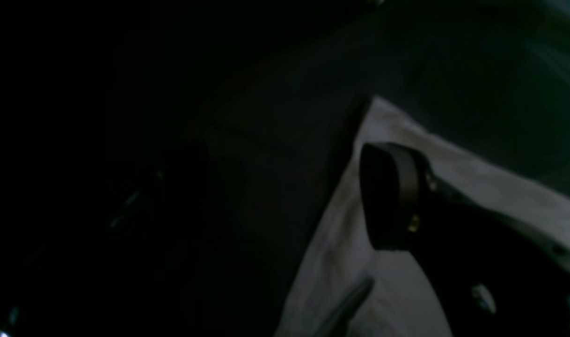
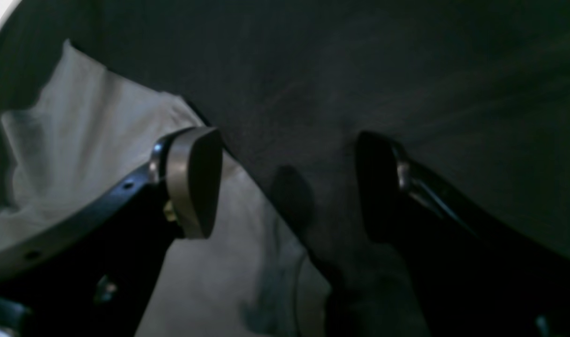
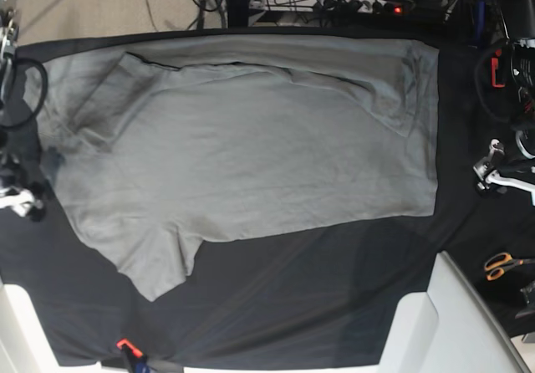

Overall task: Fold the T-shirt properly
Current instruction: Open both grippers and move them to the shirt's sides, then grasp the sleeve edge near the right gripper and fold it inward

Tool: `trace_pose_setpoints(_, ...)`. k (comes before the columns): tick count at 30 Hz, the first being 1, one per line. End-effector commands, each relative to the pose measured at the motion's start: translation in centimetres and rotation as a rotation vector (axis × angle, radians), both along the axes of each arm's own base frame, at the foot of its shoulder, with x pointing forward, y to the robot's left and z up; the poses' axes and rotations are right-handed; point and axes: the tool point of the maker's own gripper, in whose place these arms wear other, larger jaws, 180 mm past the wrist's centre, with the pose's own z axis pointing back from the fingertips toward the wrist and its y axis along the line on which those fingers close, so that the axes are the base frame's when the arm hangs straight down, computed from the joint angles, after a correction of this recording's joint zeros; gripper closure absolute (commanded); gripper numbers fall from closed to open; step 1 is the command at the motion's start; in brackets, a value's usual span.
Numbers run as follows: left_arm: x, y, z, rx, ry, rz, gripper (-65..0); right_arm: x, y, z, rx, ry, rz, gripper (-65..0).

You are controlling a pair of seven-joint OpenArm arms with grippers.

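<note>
Black table cloth (image 3: 318, 306) covering the tabletop. T-shirt (image 3: 251, 155) spread flat over the far and middle part, one sleeve pointing to the near left. Right gripper (image 2: 285, 187) at the left edge, jaws apart, one finger over shirt fabric, nothing gripped. Left gripper (image 3: 493, 172) at the right edge, open, empty. Scissors (image 3: 501, 264) beyond the right edge.

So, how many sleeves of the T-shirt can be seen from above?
2. One sleeve of the T-shirt points toward the near edge, lying flat on the black cloth. The other sleeve lies crumpled at the far-left corner.
</note>
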Motion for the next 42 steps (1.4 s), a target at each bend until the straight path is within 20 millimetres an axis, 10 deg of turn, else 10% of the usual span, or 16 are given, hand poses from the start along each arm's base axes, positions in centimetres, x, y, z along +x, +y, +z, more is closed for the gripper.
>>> trace_pose_setpoints(1, 1.1, 0.7, 1.8, 0.038, -0.034, -0.024, -47.9, 2.0, -1.5, 2.4, -0.03, -0.076, -0.02, -42.5)
trace_pose_setpoints(31, -0.5, 0.9, 0.5, 0.048, 0.017, -0.032, -47.9, 3.3, 7.3, -1.7, -0.113, 0.011, 0.223, -41.9)
trace_pose_setpoints(35, -0.5, 0.9, 0.4, 0.048, 0.019, -0.032, -47.9, 3.2, 6.2, -2.0, -0.161, 0.038, 0.175, -41.6)
trace_pose_setpoints(42, -0.6, 0.7, 0.3, 0.046, 0.021, -0.035, -47.9, 3.2, 5.9, -2.1, -0.173, 0.044, 0.163, 0.0)
